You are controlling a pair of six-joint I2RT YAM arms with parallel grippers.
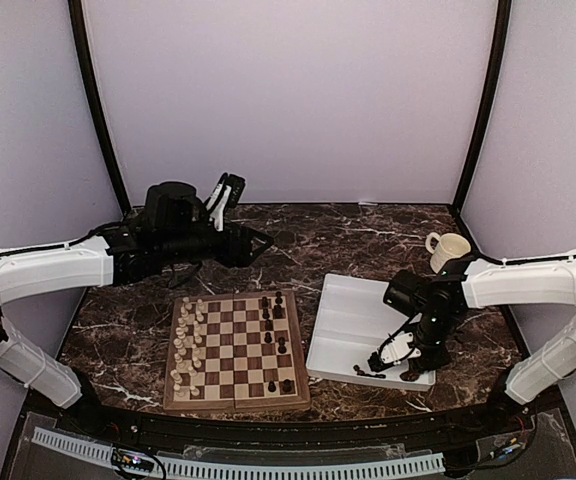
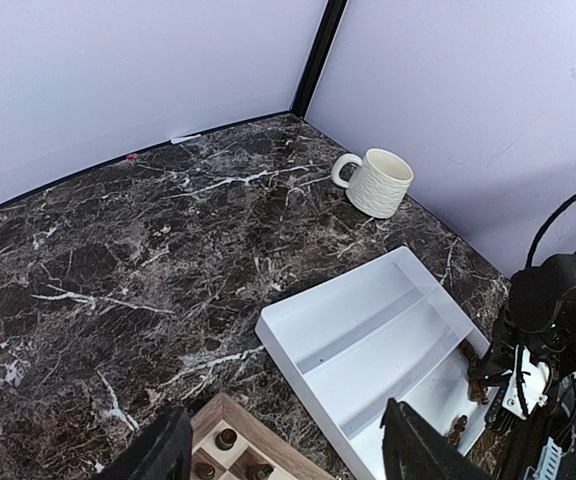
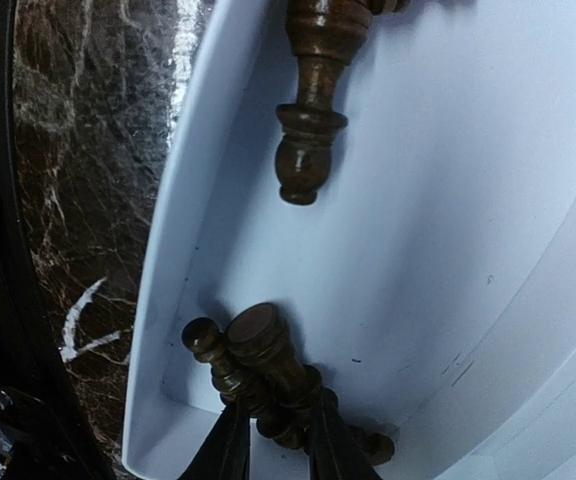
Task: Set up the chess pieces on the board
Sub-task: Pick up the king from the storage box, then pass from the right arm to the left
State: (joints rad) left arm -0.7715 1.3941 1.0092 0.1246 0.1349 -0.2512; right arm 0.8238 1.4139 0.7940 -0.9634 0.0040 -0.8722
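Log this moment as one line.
left gripper open, raised beyond board | right gripper low in white tray, fingers astride dark chess pieces, grip unclear | board's dark side partly filled

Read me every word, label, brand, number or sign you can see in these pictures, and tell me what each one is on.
No readable text in any view.
Mug: ribbed pattern only, no lettering.
White tray, board, chess pieces: no markings.
Small electronics board at the front edge: any print is too small to read.

Lavender walls, black posts, dark marble tabletop.
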